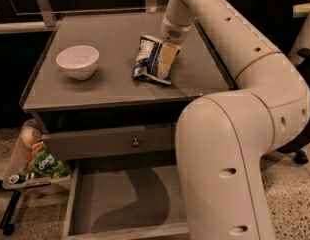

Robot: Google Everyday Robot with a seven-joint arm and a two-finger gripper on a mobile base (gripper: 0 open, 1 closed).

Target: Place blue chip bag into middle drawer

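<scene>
The blue chip bag lies on the grey tabletop, right of centre, dark blue with white ends. My gripper hangs from the white arm and is down over the bag's right side, at or touching it. The middle drawer is pulled out below the table, at the bottom of the view; its bare grey floor is partly hidden by my arm on the right.
A white bowl stands on the left of the tabletop. A shut drawer front with a round knob sits above the open drawer. A green snack packet rests on a holder at the lower left. My arm's big body blocks the right.
</scene>
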